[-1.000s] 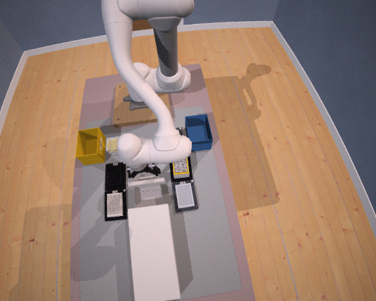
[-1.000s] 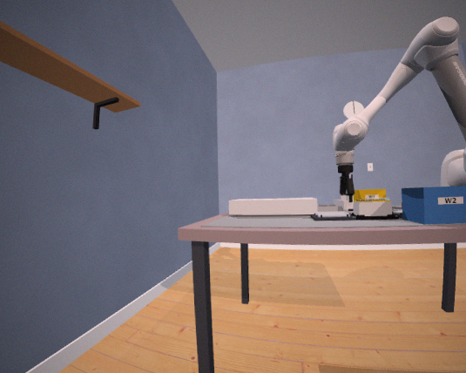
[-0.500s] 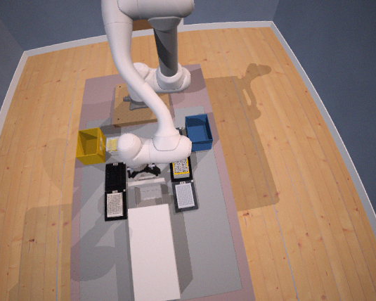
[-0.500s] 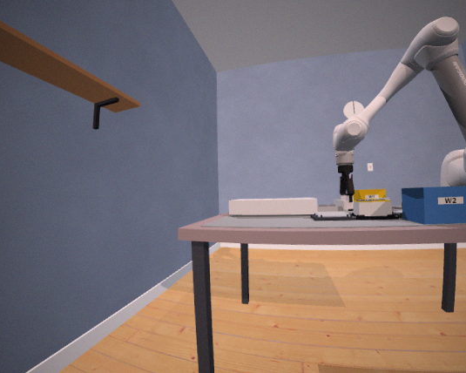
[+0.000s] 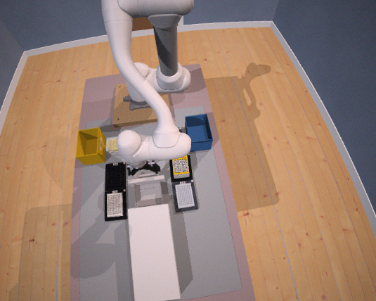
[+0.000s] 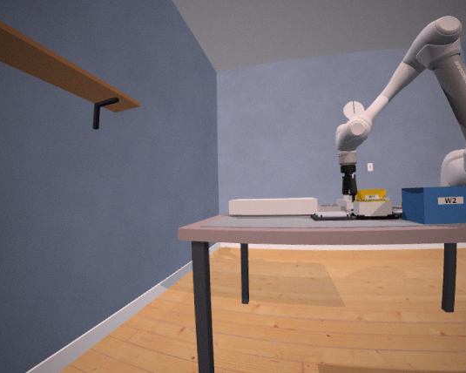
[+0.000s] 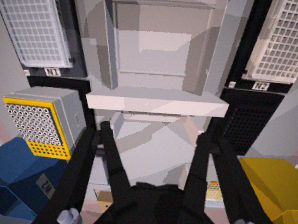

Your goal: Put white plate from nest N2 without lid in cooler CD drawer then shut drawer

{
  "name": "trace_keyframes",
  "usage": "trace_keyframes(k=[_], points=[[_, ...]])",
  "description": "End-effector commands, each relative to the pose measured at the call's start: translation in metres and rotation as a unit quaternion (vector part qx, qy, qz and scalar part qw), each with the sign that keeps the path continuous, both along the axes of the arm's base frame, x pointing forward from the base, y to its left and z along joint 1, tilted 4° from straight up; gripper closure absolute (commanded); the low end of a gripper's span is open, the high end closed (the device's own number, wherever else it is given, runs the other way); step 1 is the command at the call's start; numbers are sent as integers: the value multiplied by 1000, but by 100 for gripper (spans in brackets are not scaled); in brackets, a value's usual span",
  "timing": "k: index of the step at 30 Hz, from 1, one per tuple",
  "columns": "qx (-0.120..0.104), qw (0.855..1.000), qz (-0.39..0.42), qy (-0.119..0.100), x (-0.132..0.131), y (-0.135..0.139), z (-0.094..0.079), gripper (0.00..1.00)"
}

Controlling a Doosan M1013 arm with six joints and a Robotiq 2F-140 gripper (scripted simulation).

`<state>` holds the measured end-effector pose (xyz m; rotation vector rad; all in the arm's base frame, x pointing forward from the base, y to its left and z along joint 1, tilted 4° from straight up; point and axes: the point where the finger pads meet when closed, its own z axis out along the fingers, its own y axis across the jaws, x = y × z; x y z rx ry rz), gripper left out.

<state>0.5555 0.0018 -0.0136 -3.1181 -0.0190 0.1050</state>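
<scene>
The white plate (image 5: 114, 205) lies in its black nest N2 left of the cooler's drawer; it also shows at the upper right of the wrist view (image 7: 277, 40). The cooler CD (image 5: 152, 250) is a long white box. Its drawer (image 5: 149, 193) (image 7: 160, 45) stands pulled out toward the arm's base, and its floor holds nothing. My gripper (image 5: 143, 169) hangs straight down at the drawer's front panel (image 7: 157, 102). Its black fingers stand wide apart and hold nothing. The gripper also shows in the side view (image 6: 348, 192).
A second white plate (image 5: 184, 195) lies in a nest right of the drawer. The yellow-rimmed tip box (image 5: 180, 165) stands behind it. A black grid block (image 5: 114, 176) sits behind N2. The yellow bin (image 5: 90, 145) and blue bin (image 5: 198, 132) flank my arm.
</scene>
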Motion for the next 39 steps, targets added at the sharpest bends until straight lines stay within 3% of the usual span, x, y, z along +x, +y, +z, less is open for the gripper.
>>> trace_keyframes(k=[1,39], points=[[0,1000,0,0,-2,0,0,100],[0,1000,0,0,-31,0,2,100]])
